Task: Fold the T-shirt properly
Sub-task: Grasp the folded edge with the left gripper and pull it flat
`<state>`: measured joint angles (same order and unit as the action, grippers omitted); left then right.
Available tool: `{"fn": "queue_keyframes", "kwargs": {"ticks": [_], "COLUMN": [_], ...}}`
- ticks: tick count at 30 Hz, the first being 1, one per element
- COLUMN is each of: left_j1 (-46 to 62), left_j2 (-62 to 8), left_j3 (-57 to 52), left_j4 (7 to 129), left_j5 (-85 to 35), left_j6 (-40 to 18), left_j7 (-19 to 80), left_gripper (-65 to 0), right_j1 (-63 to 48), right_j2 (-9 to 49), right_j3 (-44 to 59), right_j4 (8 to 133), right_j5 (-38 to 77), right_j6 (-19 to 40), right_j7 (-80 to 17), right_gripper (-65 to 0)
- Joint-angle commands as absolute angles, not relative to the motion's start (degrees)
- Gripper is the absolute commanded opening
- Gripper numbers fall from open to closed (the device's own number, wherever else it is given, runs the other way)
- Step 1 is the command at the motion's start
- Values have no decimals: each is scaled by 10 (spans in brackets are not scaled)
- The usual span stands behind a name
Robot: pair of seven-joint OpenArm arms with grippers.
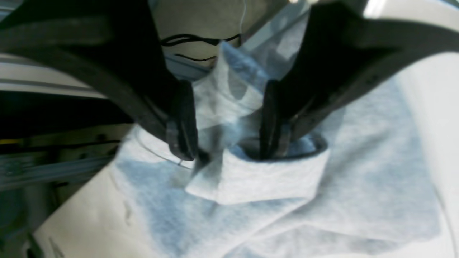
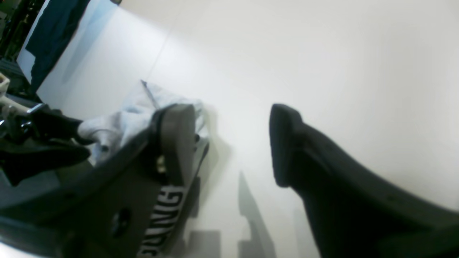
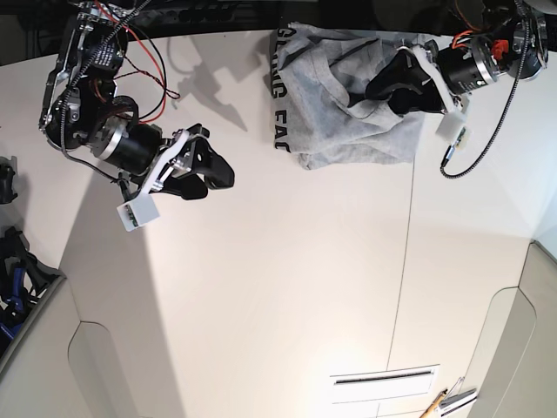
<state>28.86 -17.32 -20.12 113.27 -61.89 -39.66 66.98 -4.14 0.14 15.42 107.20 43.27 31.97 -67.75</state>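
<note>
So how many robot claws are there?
2. The right gripper hangs open over bare table, away from the T-shirt. The left gripper is open, right on the T-shirt.

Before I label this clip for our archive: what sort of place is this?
Probably a robotics lab bench, not a home. A bare white table carries two robot arms with exposed wiring, the left claw and right claw, and only a grey T-shirt.

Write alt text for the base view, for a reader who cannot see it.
A crumpled grey T-shirt with black lettering lies at the far edge of a white table. The left end effector rests open on its folds, while the right end effector hovers open and empty over bare table to one side.
</note>
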Motion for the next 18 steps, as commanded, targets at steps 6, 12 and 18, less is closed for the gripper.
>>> {"fn": "queue_keyframes", "kwargs": {"ticks": [6, 12, 18], "left_j1": [286, 285, 284], "left_j2": [-179, -179, -179], "left_j3": [-206, -206, -206], "left_j4": [1142, 1142, 1142], "left_j5": [-595, -574, -556], "left_j6": [-400, -400, -385], "left_j7": [644, 628, 623], "left_gripper": [-329, -329, -329], "right_j1": [-35, -35, -35], "right_j2": [3, 3, 3], "right_j3": [155, 155, 155], "right_j4": [1082, 1082, 1082], "right_j5": [446, 446, 446], "right_j6": [324, 324, 324], "right_j7": [-666, -665, -665], "right_gripper": [-322, -323, -323]}}
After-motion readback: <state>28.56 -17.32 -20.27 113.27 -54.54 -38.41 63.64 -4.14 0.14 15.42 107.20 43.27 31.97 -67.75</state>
